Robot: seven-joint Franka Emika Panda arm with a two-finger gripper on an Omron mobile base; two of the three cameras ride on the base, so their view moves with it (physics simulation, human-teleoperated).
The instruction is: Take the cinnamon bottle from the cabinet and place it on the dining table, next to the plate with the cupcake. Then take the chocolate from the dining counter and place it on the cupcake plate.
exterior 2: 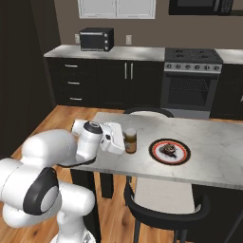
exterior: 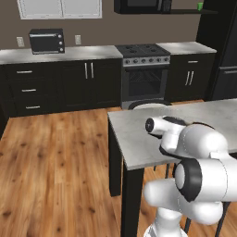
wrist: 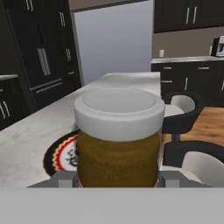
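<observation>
Marble, pale grey-white, makes up the top of the desk (exterior 2: 209, 161), the broad surface under the fingers; it carries everything that matters here, and the arm reaches over its near corner so the jar can be put down close to the plate.

Next in size is the plate (exterior 2: 170, 151), lying flat on the desk just beyond the fingers, on the far side of the jar from the hand. A dark cupcake (exterior 2: 168, 150) sits at its middle. In the hand view its patterned rim (wrist: 59, 153) peeks out behind the jar's lower left, so jar and plate are near but apart.

Smaller again, the cinnamon bottle (exterior 2: 130, 141) stands upright between the fingers (exterior 2: 127, 142), its pale lid (wrist: 119, 111) level and its amber body filling the gap. The fingers appear closed on its sides, gripping it low on the body, which keeps it vertical. Its base seems to be at or just above the marble; I cannot tell whether it touches.

By my judgement the placing beside the plate is nearly done, with release to follow. The chocolate cannot be made out.
</observation>
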